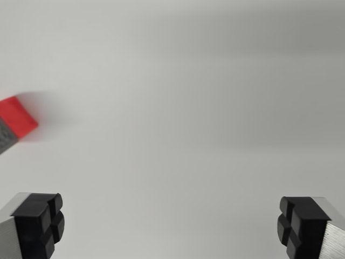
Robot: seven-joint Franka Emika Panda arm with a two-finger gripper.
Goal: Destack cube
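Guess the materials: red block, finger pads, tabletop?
Red block: probably painted wood or plastic, with a matte, even colour; a grey face shows below the red. It is cut off by the frame edge, so uncertain.
Finger pads: likely black rubber or moulded plastic, grooved, on brushed metal bodies.
Tabletop: smooth matte white, perhaps laminate.

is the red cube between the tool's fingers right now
No, the red cube sits at the wrist view's left edge, clear of the open tool.

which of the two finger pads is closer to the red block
The finger pad at the wrist view's left. The red block sits at the far left edge, above that pad; the other finger pad is across the frame.
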